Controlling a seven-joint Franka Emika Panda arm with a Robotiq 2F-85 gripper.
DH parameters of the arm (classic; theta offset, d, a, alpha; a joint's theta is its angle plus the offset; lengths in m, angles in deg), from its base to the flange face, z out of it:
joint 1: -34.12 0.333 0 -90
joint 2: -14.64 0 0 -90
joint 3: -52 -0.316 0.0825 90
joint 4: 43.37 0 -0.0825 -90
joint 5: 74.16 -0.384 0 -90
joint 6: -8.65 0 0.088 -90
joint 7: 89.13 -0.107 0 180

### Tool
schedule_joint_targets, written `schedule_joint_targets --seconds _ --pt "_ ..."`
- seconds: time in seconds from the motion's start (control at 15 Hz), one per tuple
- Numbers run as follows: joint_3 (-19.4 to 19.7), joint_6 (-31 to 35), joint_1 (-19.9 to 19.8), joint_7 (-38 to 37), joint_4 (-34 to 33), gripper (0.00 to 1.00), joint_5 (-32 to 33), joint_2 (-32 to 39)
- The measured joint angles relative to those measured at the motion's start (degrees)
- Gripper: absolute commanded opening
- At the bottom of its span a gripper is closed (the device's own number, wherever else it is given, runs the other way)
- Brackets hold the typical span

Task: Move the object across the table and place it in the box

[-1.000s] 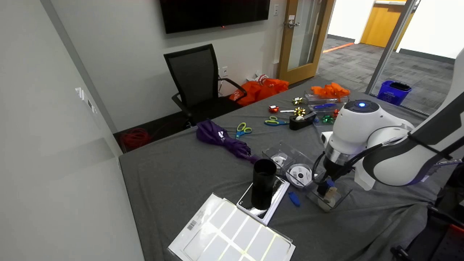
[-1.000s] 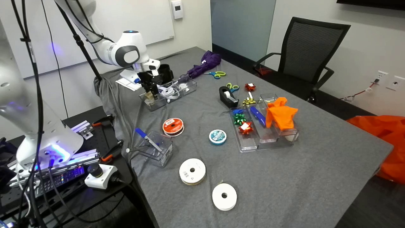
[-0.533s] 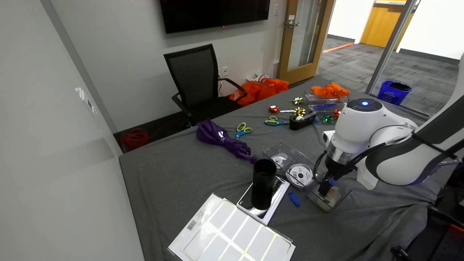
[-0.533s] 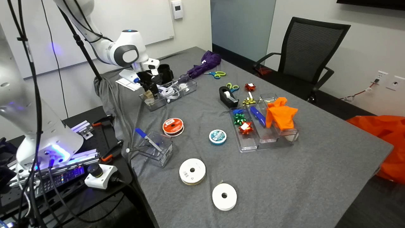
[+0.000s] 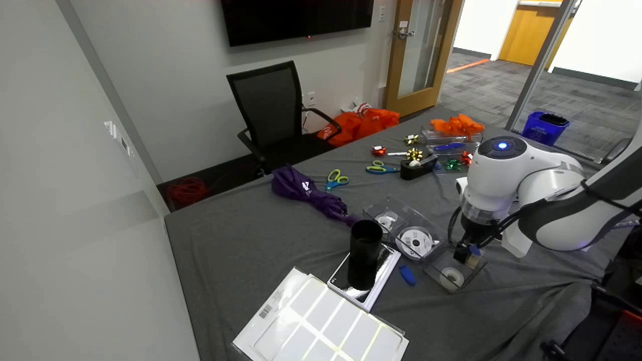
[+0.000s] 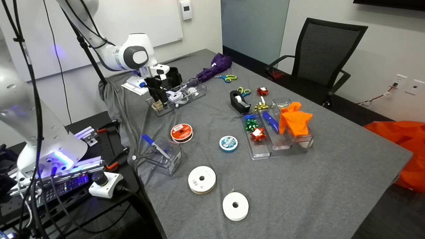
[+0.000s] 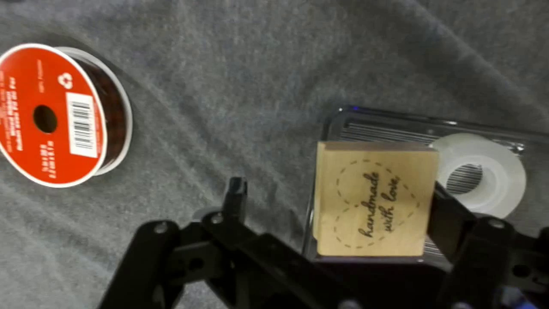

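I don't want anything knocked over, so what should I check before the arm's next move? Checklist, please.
Black tool open: ok, spread wide.
Square pale-wood block between its fingers: ok in the wrist view.
Grip ready for lifting: not ok; a gap shows beside one finger.
Block flat in the clear plastic tray: cannot tell.
Block clear of the round white tape roll: cannot tell; they overlap in view.
Round red-labelled ribbon spool outside the fingers: ok, on grey tablecloth.
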Motion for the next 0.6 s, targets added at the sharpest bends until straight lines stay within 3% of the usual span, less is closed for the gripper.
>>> schedule_joint_targets --seconds 0.2,0.6 --pt "1.5 -4.1 2.0 -6.4 -0.5 1.0 4.8 0.0" --pt "1.0 -2.6 2.5 -11.6 -0.6 1.0 5.6 0.1"
